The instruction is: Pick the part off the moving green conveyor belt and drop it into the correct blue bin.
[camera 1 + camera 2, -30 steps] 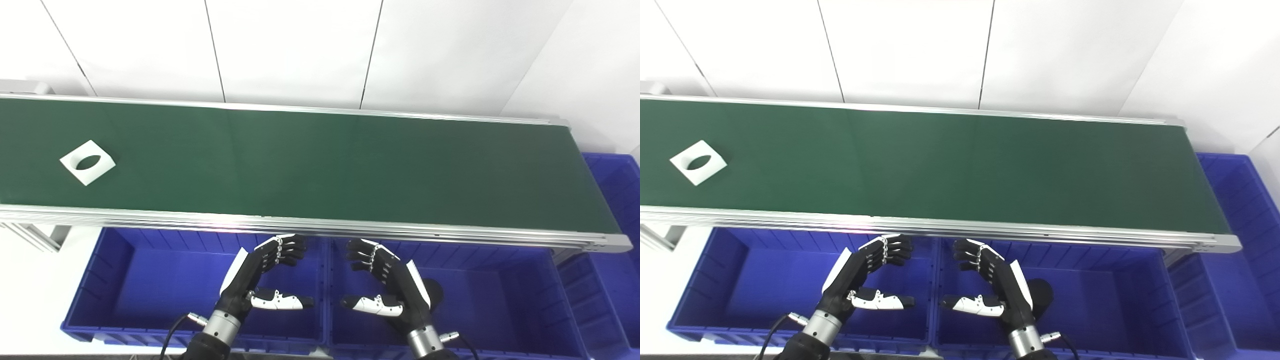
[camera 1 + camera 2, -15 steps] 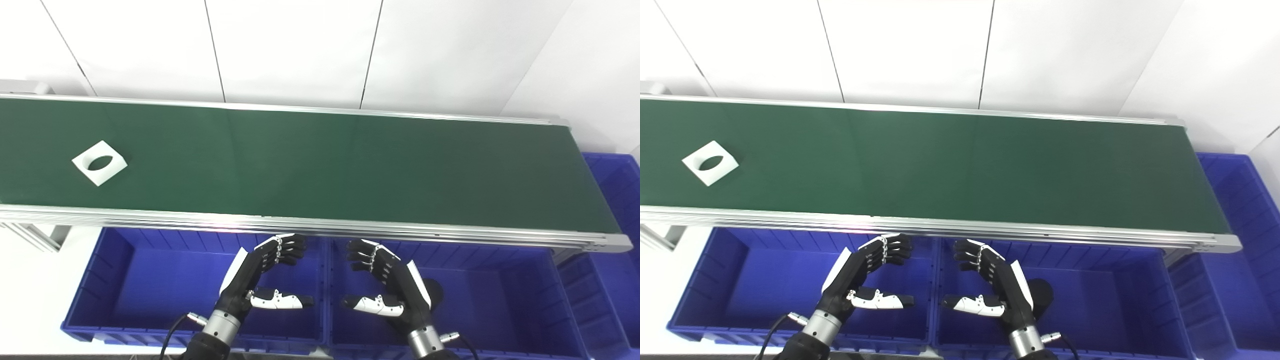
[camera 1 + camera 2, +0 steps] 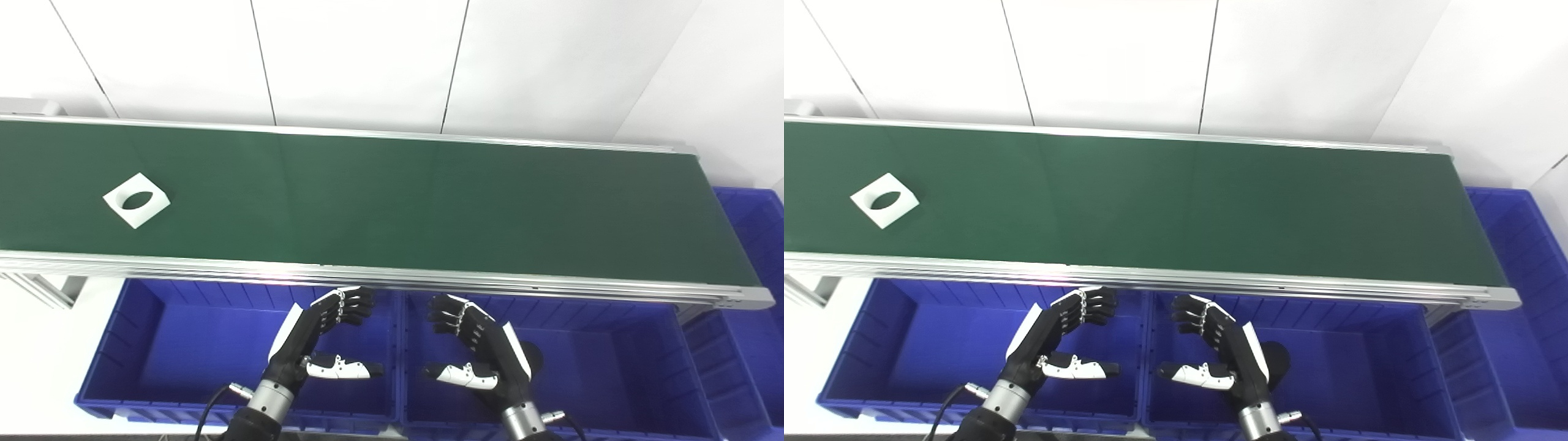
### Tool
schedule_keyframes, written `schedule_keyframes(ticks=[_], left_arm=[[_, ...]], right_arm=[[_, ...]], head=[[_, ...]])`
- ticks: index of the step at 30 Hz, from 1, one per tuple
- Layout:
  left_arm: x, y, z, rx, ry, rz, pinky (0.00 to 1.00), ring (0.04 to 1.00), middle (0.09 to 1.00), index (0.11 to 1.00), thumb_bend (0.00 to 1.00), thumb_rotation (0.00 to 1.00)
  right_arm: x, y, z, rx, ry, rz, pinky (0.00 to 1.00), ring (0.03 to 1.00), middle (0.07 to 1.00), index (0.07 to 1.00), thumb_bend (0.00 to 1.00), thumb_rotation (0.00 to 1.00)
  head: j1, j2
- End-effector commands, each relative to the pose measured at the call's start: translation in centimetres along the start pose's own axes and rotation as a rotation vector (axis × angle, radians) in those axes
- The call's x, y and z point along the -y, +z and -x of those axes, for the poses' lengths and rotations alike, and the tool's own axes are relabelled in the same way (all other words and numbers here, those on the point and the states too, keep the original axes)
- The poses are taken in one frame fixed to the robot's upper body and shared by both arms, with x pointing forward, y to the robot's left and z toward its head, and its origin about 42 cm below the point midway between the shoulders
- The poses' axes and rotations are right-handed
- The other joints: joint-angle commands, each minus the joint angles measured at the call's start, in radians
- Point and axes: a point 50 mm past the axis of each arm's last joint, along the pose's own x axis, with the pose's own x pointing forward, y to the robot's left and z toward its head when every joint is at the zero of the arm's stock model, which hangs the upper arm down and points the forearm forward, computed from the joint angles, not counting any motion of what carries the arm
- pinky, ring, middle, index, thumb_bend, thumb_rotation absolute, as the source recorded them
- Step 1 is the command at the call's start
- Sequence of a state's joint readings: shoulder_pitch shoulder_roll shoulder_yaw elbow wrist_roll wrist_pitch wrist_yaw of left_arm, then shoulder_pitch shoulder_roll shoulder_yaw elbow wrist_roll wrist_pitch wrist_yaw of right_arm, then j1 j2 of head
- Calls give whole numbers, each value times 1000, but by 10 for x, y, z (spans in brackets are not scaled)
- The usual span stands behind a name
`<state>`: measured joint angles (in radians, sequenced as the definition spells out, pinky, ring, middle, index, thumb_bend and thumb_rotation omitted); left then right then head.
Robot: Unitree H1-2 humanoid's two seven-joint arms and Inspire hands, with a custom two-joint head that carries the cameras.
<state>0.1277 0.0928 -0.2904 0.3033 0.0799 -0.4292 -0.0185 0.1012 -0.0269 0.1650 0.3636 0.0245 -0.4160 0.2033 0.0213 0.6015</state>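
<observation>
Across the whole width of the scene ran the green conveyor belt (image 3: 392, 202), framed by silver rails and backed by a white panelled wall (image 3: 367, 61). Below its near rail stood two blue bins side by side: the left bin (image 3: 177, 343) and the right bin (image 3: 618, 361), their shared walls meeting near the middle. A third blue bin (image 3: 756, 257) sat past the belt's right end, only partly in view.

The two hands hung over the bins, just short of the near rail and well apart from the belt surface. The left hand (image 3: 315, 340) was over the right part of the left bin, fingers curled loosely and thumb stretched toward the centre, holding nothing. The right hand (image 3: 484, 352) mirrored it over the left part of the right bin, fingers apart, thumb pointing inward, also empty. A dark round shape (image 3: 531, 356) lay in the right bin just behind the right hand; what it was could not be told.

The part (image 3: 136, 200), a flat white square with an oval hole, lay turned like a diamond on the belt near its left end, far from both hands.
</observation>
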Motion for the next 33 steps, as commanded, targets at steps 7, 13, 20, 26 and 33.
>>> schedule_keyframes(ticks=[7,13,20,26,33], left_arm=[[6,1,-9,37,7,-34,637,694,725,737,849,144],[12,-4,-11,22,7,-41,639,690,725,731,865,150],[20,-5,-17,22,9,-50,625,682,723,722,886,151],[28,-7,-21,16,9,-57,615,680,718,723,885,130],[34,-7,-23,18,10,-60,618,691,730,730,875,114]], right_arm=[[6,0,-2,42,2,-1,674,726,756,727,993,268],[11,-5,-4,20,1,-7,664,721,753,720,1000,275],[20,-7,-5,13,1,-10,657,719,756,726,1000,272],[26,-9,-4,15,2,-34,698,740,766,737,1000,256],[29,-10,-4,12,2,-35,696,744,766,737,1000,258]], head=[[47,-78],[94,-113],[197,-116],[224,-121],[241,-121]])
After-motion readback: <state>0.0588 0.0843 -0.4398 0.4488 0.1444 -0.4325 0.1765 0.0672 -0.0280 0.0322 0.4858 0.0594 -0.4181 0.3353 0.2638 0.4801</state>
